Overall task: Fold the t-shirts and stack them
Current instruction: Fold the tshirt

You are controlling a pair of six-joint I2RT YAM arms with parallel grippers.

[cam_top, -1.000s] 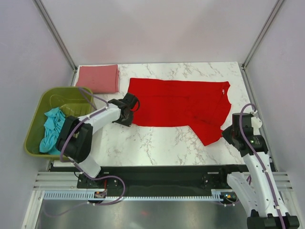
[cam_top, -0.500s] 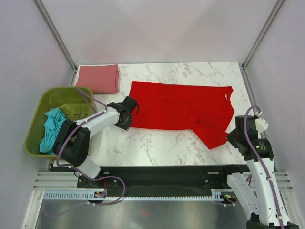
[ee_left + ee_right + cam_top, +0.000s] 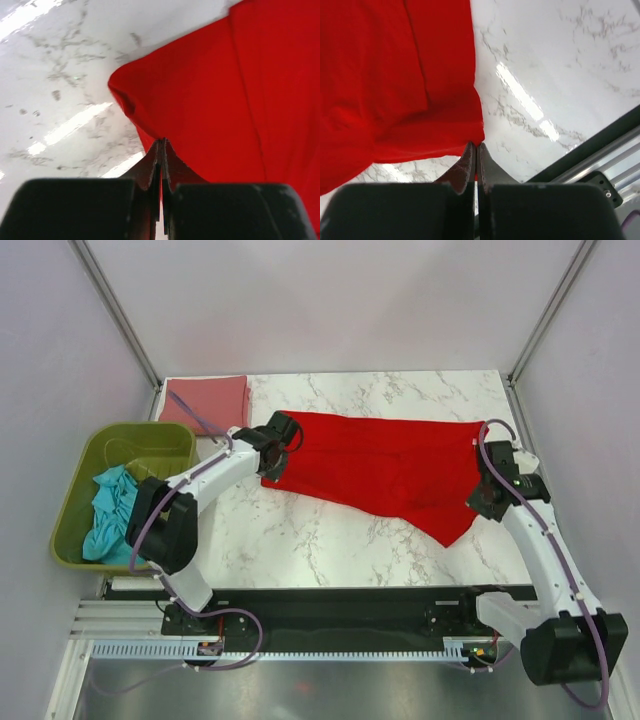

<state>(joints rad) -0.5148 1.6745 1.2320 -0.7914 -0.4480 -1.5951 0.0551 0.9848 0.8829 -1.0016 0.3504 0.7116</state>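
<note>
Fingers (image 3: 150,167) of the left gripper (image 3: 160,145) are shut tight, and a thin corner of the red t-shirt (image 3: 380,465) is pinched between them. The right gripper (image 3: 476,146) is shut the same way on the other end of the same shirt, with only a small bit of cloth held.

The red t-shirt is spread across the far half of the tabletop (image 3: 320,535), from near the left edge almost to the right edge. One sleeve (image 3: 450,525) points toward the near edge. The pink t-shirt (image 3: 205,405) is folded at the far left corner. The teal t-shirt (image 3: 110,510) is bunched up in the basket (image 3: 150,430) beside the left edge.

It looks as if the red shirt is being pulled flat or folded over. To do it well, both ends should be moved together at the same speed. The cloth should be held flat between the two grippers but not tugged hard, because so little is pinched that it could slip out. It should be lifted only a little, so no lumps are dragged along. The sleeve should be tucked in, and edge should be laid on edge before anything is let go.
</note>
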